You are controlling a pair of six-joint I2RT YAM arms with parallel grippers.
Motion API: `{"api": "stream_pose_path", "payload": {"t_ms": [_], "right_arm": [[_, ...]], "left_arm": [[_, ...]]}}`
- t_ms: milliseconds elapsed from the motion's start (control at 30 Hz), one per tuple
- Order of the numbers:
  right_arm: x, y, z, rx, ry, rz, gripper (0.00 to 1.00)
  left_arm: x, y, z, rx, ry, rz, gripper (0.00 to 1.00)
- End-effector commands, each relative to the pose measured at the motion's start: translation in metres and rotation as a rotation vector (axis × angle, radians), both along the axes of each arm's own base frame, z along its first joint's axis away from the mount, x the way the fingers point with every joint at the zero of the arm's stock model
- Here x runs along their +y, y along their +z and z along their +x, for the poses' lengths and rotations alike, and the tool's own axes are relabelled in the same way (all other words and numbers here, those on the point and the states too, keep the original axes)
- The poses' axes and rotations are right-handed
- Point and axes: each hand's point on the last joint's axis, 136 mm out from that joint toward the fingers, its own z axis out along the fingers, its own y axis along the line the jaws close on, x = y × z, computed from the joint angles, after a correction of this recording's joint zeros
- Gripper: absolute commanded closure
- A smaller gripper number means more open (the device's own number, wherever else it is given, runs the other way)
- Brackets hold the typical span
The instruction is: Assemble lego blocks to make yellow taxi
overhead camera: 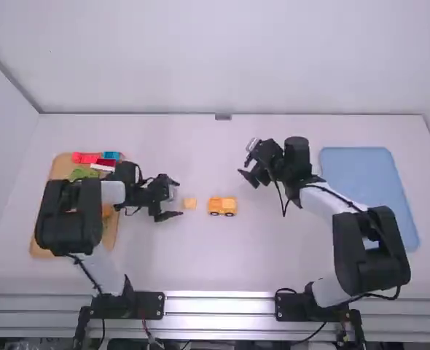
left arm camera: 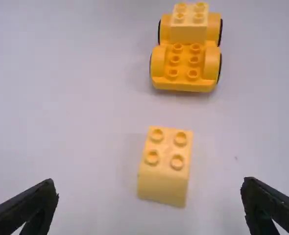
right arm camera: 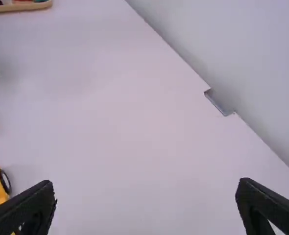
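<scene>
High view: left claw [overhead camera: 178, 198] seemingly spread.

White-linked arms [overhead camera: 331, 204], bulky black joints [overhead camera: 69, 219], thin black cables [overhead camera: 280, 198], black base plates [overhead camera: 146, 305], tapered black fingers [left arm camera: 273, 207]

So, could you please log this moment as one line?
left pincer: open, facing loose block | right pincer: open | car: one block on top

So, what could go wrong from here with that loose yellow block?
The loose block sits slightly askew ahead of the open left pincer, so closing on it could give a crooked grip. The wheeled base stands unheld, so it might roll when a block is pressed on. Its bare studs lie between raised wheel arches, where a misaligned block could catch.
</scene>
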Motion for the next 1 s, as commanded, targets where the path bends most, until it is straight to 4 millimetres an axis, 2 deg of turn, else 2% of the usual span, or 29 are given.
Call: {"api": "stream_pose_path", "payload": {"t_ms": [0, 233, 433, 533, 733, 867, 933, 967], "right_arm": [[0.0, 0.01, -0.001, -0.064, 0.032, -0.027, 0.02], [0.001, 0.01, -0.001, -0.039, 0.019, -0.005, 0.02], [0.017, 0.018, -0.018, -0.032, 0.145, 0.069, 0.02], [0.024, 0.022, -0.026, -0.026, 0.198, 0.099, 0.02], [0.03, 0.022, -0.039, 0.004, 0.266, 0.132, 0.02], [0.032, 0.018, -0.043, 0.03, 0.272, 0.131, 0.02], [0.032, 0.017, -0.044, 0.037, 0.273, 0.13, 0.02], [0.031, 0.015, -0.045, 0.037, 0.274, 0.125, 0.02]], "left_arm": [[-0.006, 0.006, -0.015, 0.046, 0.013, -0.13, 0.01], [-0.005, 0.0, -0.012, 0.028, 0.046, -0.114, 0.01], [-0.004, 0.01, 0.005, -0.007, 0.037, -0.126, 0.01], [-0.007, 0.012, 0.012, 0.037, 0.015, -0.171, 0.01], [-0.021, -0.016, -0.002, 0.105, -0.138, -0.144, 0.01], [-0.03, -0.023, -0.006, 0.113, -0.216, -0.113, 0.0], [-0.034, -0.027, -0.006, 0.11, -0.232, -0.096, 0.04], [-0.035, -0.034, -0.004, 0.109, -0.237, -0.073, 0.09]]}}
